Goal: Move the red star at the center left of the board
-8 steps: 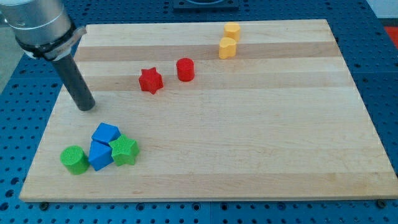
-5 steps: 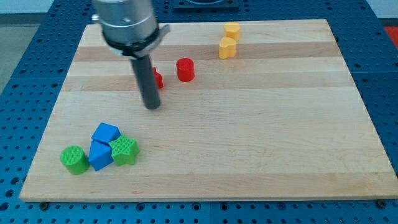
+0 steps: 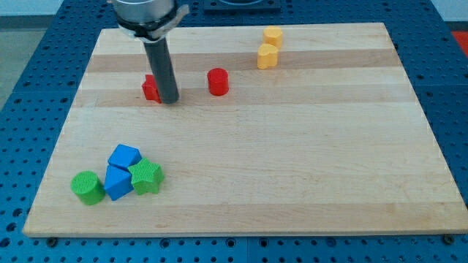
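Observation:
The red star (image 3: 151,88) lies on the wooden board (image 3: 292,146) at the upper left, partly hidden behind my rod. My tip (image 3: 170,99) rests on the board against the star's right side. A red cylinder (image 3: 217,81) stands apart to the right of the tip.
Two yellow blocks (image 3: 268,47) sit near the view's top, right of centre. At the lower left is a cluster: a green cylinder (image 3: 88,187), two blue blocks (image 3: 121,169) and a green star (image 3: 146,176).
My tip swept from the board's left edge to the right, passed in front of the red star, and is now at its right side. The star has shifted left.

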Robot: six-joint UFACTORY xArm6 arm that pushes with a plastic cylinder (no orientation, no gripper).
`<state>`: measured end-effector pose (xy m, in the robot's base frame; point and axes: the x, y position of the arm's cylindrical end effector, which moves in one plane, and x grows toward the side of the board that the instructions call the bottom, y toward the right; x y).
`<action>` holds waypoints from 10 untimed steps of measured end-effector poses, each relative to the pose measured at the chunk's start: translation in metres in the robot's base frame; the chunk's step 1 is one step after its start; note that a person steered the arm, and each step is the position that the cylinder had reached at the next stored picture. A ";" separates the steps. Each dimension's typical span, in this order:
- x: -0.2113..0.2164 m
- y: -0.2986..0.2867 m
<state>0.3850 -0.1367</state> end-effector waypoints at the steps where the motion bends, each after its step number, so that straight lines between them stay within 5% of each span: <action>1: -0.005 -0.001; 6: -0.052 -0.019; 10: -0.014 -0.073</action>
<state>0.3710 -0.2099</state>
